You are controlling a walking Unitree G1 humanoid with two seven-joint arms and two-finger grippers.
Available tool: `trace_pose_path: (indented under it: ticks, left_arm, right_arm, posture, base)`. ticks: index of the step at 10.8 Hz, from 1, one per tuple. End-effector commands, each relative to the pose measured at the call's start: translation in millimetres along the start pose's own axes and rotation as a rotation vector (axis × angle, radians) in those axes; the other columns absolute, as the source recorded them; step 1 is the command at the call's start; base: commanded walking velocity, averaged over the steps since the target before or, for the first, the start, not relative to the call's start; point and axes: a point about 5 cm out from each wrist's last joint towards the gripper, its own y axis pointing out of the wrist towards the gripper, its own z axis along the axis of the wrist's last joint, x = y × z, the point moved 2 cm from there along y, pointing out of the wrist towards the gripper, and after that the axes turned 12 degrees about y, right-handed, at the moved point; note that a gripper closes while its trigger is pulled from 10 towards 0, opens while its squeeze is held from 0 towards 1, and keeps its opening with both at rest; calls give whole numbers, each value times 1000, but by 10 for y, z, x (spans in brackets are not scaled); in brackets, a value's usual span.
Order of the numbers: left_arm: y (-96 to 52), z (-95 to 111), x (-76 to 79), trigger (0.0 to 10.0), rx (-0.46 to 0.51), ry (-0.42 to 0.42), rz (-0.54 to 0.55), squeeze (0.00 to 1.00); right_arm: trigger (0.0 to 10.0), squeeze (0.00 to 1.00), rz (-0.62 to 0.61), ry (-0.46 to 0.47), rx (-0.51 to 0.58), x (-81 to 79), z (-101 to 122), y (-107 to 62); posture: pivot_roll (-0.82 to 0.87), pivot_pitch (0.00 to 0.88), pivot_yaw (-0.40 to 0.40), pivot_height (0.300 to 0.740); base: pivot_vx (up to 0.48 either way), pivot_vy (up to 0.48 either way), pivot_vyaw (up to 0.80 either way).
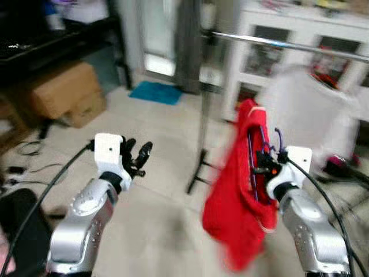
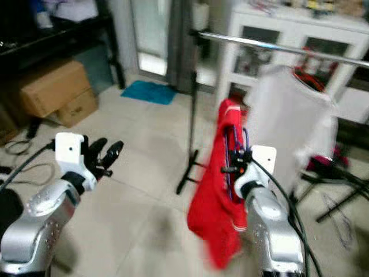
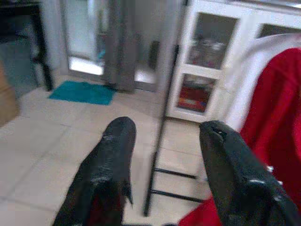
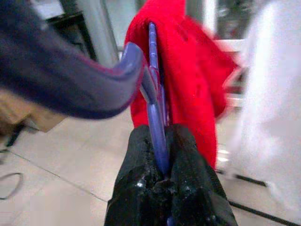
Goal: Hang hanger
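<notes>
The clothes rail (image 1: 288, 44) stood ahead of and above both claws, w/ its upright pole (image 1: 203, 109) and floor foot roughly between them; a white garment (image 2: 285, 115) already hung on it just beyond the right claw, w/ a white cabinet (image 2: 271, 46) behind. Off past the left claw were a cardboard box (image 1: 60, 92) and a teal mat (image 1: 154, 92) on the tiled floor (image 1: 161, 208). The red garment (image 1: 242, 202) draped down from the hanger (image 4: 153, 75) alongside the right claw, its hem hanging well below the claw but clear of the floor. The right claw (image 4: 162, 162) was pressed together on the purple hanger's edge, pinching it firmly, w/ the hook curving up above the claw. The left claw (image 3: 164, 160) was spread apart w/ nothing in it, raised in front and pointing toward the rail's pole. Progress est.: pickup done, hanger and garment carried close to the rail; hook not yet on the bar, which sat higher than the claw. Left to do, prob.: raise the right arm, set the hook over the bar next to the white garment, let go.
</notes>
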Motion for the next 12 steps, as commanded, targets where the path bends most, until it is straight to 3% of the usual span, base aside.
trace_pose_path:
  ticks: [1, 4, 6, 11, 12]
  left_arm:
    - [24, 51, 8, 10000, 14, 8, -5, 1000]
    - [28, 62, 11, 10000, 20, 20, -11, 1000]
    - [29, 63, 17, 10000, 22, 24, -19, 1000]
    - [27, 55, 67, 10000, 21, 35, -60, 1000]
    - [20, 44, 103, 10000, 16, 44, -84, 1000]
  right_arm:
    - [10000, 0, 22, -26, 70, -32, 159, -1]
    - [10000, 0, 24, -10, 51, -44, 130, 17]
    - [10000, 0, 26, -13, 55, -52, 127, 23]
    - [10000, 0, 34, -23, 64, -72, 126, 29]
    - [10000, 0, 33, -18, 50, -77, 113, 31]
  posture:
    - [14, 0, -16, 740]
    - [16, 0, -18, 740]
    - [20, 0, -16, 740]
    - [22, 0, -17, 740]
    - [22, 0, -17, 740]
  base:
    - [480, 0, 0]
    - [480, 0, 0]
    - [480, 0, -678]
    - [480, 0, 0]
    - [480, 0, -800]
